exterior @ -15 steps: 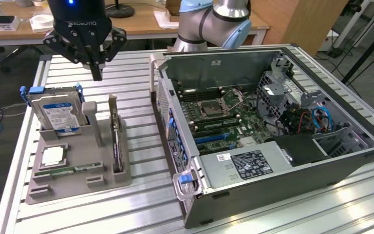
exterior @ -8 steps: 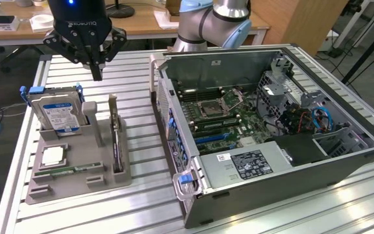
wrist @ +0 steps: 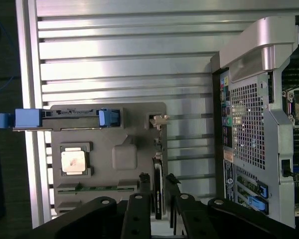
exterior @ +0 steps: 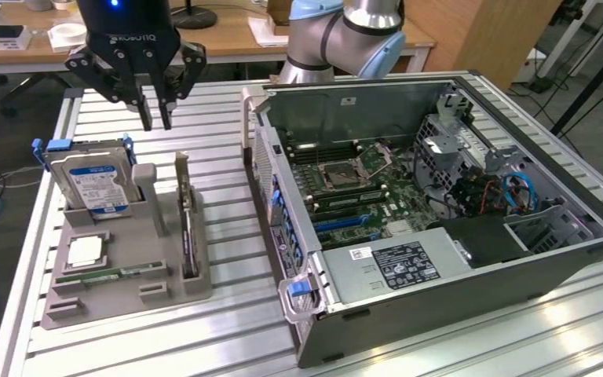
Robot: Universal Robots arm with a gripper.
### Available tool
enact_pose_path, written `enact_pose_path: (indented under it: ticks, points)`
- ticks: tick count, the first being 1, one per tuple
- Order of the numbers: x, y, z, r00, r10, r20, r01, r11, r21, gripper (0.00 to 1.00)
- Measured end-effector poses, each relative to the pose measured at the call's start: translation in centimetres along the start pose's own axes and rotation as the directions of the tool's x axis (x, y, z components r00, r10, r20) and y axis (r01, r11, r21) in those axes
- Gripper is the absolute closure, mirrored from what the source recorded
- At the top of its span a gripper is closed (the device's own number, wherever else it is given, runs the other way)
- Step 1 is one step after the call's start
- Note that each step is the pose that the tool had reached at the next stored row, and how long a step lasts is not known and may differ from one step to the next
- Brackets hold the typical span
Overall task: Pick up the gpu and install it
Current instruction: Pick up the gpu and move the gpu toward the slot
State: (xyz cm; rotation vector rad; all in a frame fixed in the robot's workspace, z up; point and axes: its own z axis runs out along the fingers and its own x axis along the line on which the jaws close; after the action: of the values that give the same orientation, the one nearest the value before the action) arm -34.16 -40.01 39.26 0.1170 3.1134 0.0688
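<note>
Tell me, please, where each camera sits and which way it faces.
Exterior view: off the arm, raised, looking down at the holder tray and open computer case; arm and open claw show.
Wrist view: on the wrist, looking straight down past the claw onto the holder tray and gpu.
Shared: holder tray, gpu, hard drive, computer case, claw.

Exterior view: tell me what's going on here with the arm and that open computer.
The arm's gripper hovers above the grey holder on the table, jaws apart and holding nothing. The gpu stands on edge in a slot of that holder, beside the hard drive. In the wrist view the jaws sit either side of the card's line, well above it. The open computer case lies to the exterior view's right, and the gpu is not yet in it.
</note>
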Motion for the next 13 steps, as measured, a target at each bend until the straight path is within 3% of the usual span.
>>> enact_pose_path:
  ticks: [1,2,5,7,8,13]
  points:
    - [0.00,0.00,0.00,1.0000,0.000,0.0000,0.000,1.0000,-0.0001,0.71]
    - [0.00,0.00,0.00,1.0000,0.000,0.0000,0.000,1.0000,0.0000,0.71]
    - [0.00,0.00,0.00,1.0000,0.000,0.0000,0.000,1.0000,0.0000,0.53]
    - [0.00,0.00,0.00,1.0000,0.000,0.0000,0.000,1.0000,0.0000,0.53]
    - [0.00,0.00,0.00,1.0000,0.000,0.0000,0.000,1.0000,-0.0001,0.47]
    - [0.00,0.00,0.00,1.0000,0.000,0.0000,0.000,1.0000,0.0000,0.47]
